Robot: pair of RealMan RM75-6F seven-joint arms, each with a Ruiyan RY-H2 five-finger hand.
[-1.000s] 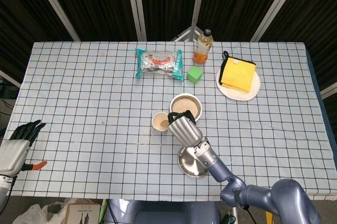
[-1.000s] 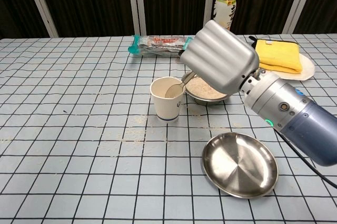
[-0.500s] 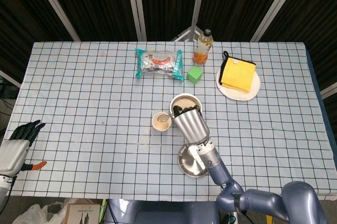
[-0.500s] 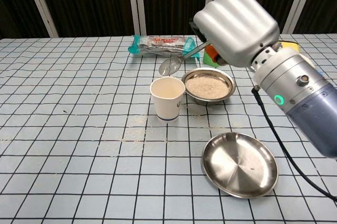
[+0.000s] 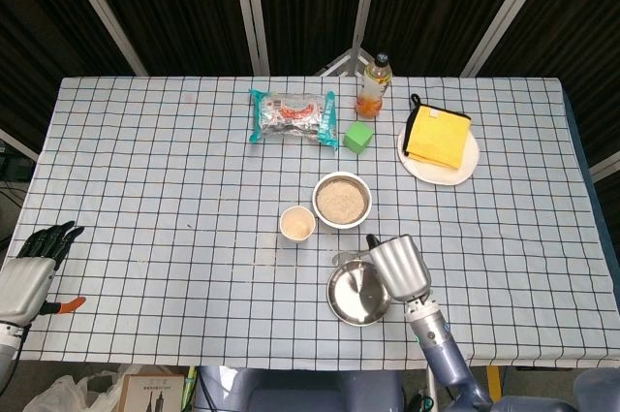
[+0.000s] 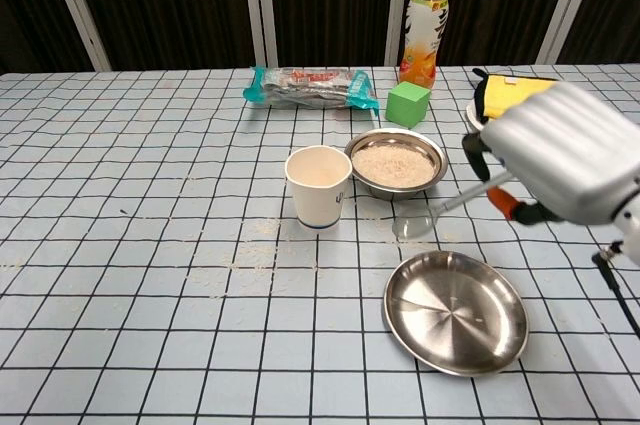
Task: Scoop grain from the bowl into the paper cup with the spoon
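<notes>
The white paper cup (image 6: 319,183) stands on the checked cloth, just left of the steel bowl of grain (image 6: 396,163); from above, the cup (image 5: 297,224) shows pale grain inside. My right hand (image 6: 560,150) holds the metal spoon (image 6: 415,222) by its handle. The spoon's head hangs low over the table, between the grain bowl and an empty steel dish (image 6: 455,310). In the head view the right hand (image 5: 398,268) sits right of that dish (image 5: 355,294), away from the bowl (image 5: 341,200). My left hand (image 5: 34,267) rests at the table's near left corner, holding nothing.
At the back stand a drink bottle (image 6: 422,27), a green cube (image 6: 408,103), a snack packet (image 6: 305,85) and a yellow cloth on a white plate (image 5: 438,138). Spilled grains (image 6: 250,257) lie scattered in front of the cup.
My right hand lifted the spoon out of the cup, swung it up over the bowl, then drew back right and down. The left hand has not moved.
</notes>
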